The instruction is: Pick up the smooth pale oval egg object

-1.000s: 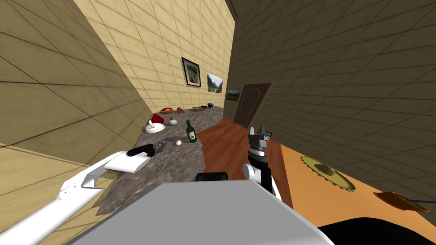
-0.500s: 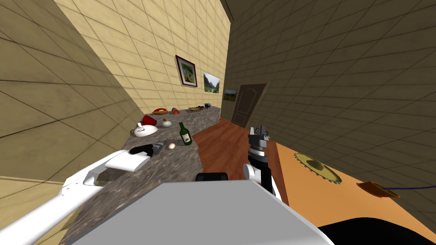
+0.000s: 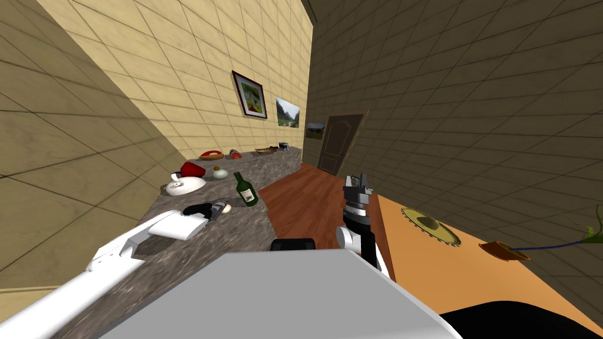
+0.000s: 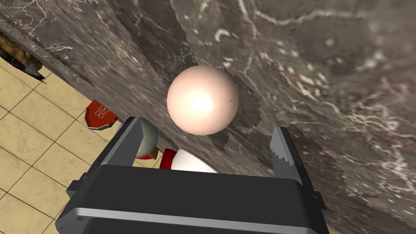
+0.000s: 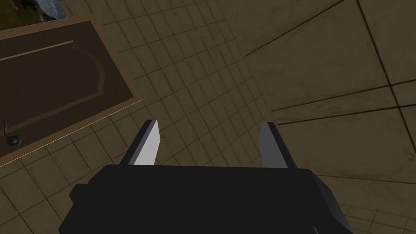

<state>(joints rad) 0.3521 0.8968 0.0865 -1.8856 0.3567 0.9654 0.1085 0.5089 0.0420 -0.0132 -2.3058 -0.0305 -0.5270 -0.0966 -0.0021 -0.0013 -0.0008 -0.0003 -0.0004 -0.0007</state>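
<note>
Dark grey marbled stone forms the tabletop point(image 3: 247, 235) along the tan tiled wall point(image 3: 176, 88) on your left. On it, close to the edge that meets the wooden floor point(image 3: 312, 200), lies the egg point(image 3: 227, 208). It is pale pinkish and smooth, and it lies just beside a green bottle point(image 3: 244, 189) that stands upright. Your left arm point(image 3: 176, 223) reaches over the tabletop to the egg.

In the left wrist view the egg point(image 4: 202, 100) sits in line with the middle of the gap between the left jaws, which stand wide apart. Its near end is about level with their tips, and neither one touches it.

Farther along the tabletop are a white kettle point(image 3: 184, 186) and a red object point(image 3: 192, 169). Your right arm point(image 3: 357, 206) stands upright over the floor, with the right jaws apart and empty.
</note>
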